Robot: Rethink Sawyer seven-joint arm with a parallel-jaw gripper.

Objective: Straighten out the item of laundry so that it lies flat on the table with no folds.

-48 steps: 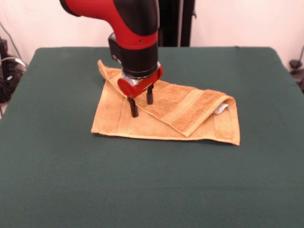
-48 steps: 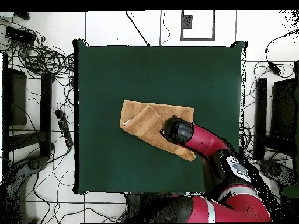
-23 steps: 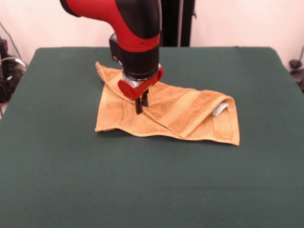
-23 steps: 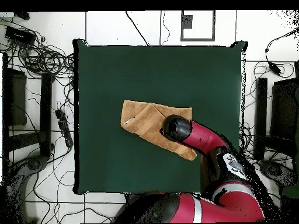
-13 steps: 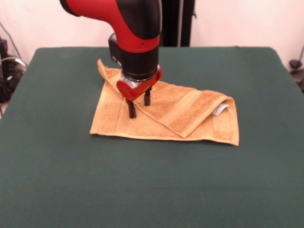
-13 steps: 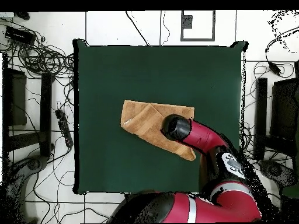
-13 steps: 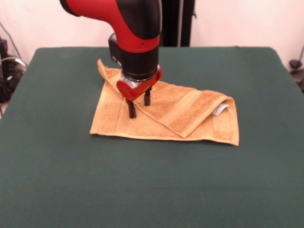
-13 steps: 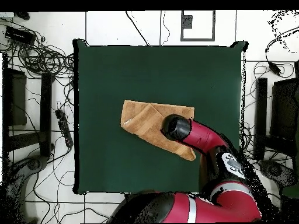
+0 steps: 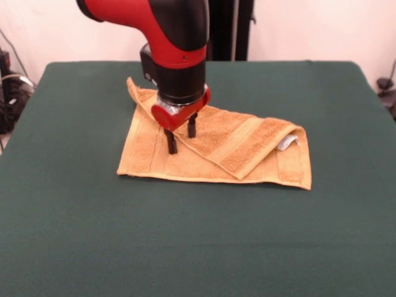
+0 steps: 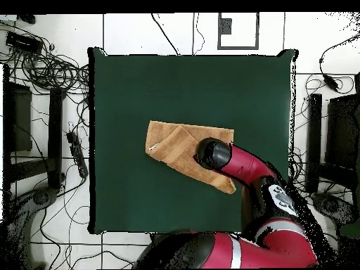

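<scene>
The orange-tan towel (image 9: 247, 148) lies on the green table (image 9: 198, 247), near the centre in the front view. Its upper layer is folded over diagonally, and the fold ends in a thick flap at the front right. The white care tag (image 9: 286, 143) peeks out at the right end. My gripper (image 9: 182, 135) points down on the towel's left half. It is open, with one fingertip (image 9: 172, 146) on the lower layer and the other on the folded layer, either side of the fold's edge. In the overhead view the towel (image 10: 172, 144) shows, and the arm's wrist (image 10: 211, 153) hides the fingers.
The table's edges are far from the towel on all sides. In the overhead view, cables (image 10: 67, 70) and dark equipment (image 10: 17, 119) lie on the floor around the table. The red arm (image 10: 253, 176) reaches in from the lower right.
The gripper has shifted very slightly left and toward the front edge in the front view. The towel keeps nearly the same shape and place.
</scene>
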